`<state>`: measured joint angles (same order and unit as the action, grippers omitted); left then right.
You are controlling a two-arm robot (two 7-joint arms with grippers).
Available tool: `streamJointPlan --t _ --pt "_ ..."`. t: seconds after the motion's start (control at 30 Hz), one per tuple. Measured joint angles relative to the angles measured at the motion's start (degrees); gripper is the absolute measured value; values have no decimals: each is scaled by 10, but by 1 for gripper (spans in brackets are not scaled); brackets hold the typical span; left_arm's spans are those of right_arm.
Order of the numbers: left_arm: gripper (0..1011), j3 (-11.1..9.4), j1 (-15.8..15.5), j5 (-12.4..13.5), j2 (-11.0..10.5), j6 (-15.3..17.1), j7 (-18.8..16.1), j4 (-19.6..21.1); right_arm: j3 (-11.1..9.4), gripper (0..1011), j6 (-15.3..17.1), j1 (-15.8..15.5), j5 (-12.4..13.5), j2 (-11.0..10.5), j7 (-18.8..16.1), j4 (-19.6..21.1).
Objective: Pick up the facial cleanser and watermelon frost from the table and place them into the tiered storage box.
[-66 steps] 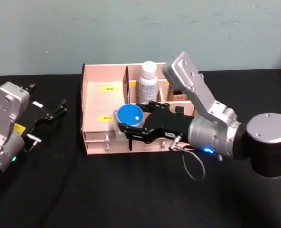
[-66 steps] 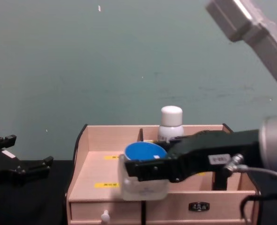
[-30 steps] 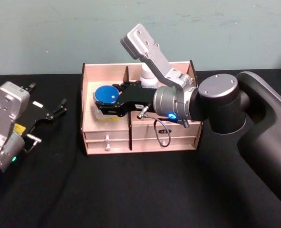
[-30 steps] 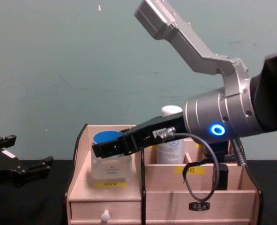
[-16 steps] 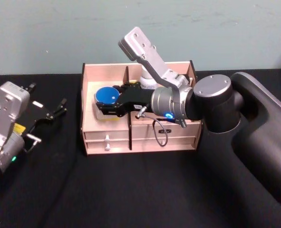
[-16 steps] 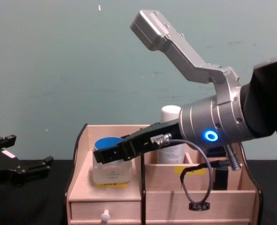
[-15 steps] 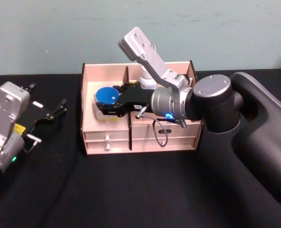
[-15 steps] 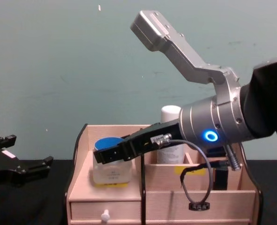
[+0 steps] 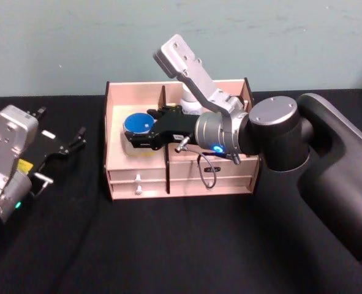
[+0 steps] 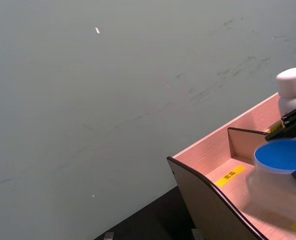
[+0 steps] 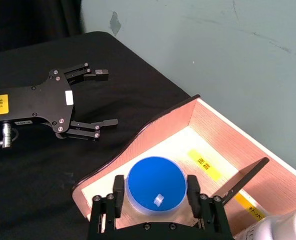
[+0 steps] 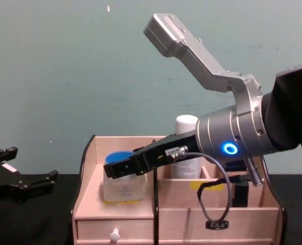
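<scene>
Risk: right gripper [image 11: 155, 206] gripping blue-lidded jar [image 9: 138, 125] at tiered storage box [image 9: 116, 181] left compartment; retracting before releasing tipping jar. Left gripper [image 9: 76, 138] idling wide at table's left edge.

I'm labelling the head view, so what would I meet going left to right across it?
left gripper → tiered storage box wall → blue-lidded jar → right gripper → white bottle → right arm's dark body

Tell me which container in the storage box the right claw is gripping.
The blue-lidded jar, in the box's left compartment, sits between the right claw's fingers. The white-capped bottle stands free behind the arm.
</scene>
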<state>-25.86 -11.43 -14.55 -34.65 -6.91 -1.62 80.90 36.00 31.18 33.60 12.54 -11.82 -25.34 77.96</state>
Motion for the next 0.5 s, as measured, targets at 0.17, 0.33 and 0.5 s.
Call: streamJointPlan --t 0.17,0.33,0.5 --pt "1001 0 0 0 0 0 0 0 0 926 0 0 0 0 0 0" --pt "1001 0 0 0 0 0 0 0 0 1003 0 0 0 0 0 0" --pt "1001 0 0 0 0 0 0 0 -4 1003 -13 -6 -3 -3 3 12"
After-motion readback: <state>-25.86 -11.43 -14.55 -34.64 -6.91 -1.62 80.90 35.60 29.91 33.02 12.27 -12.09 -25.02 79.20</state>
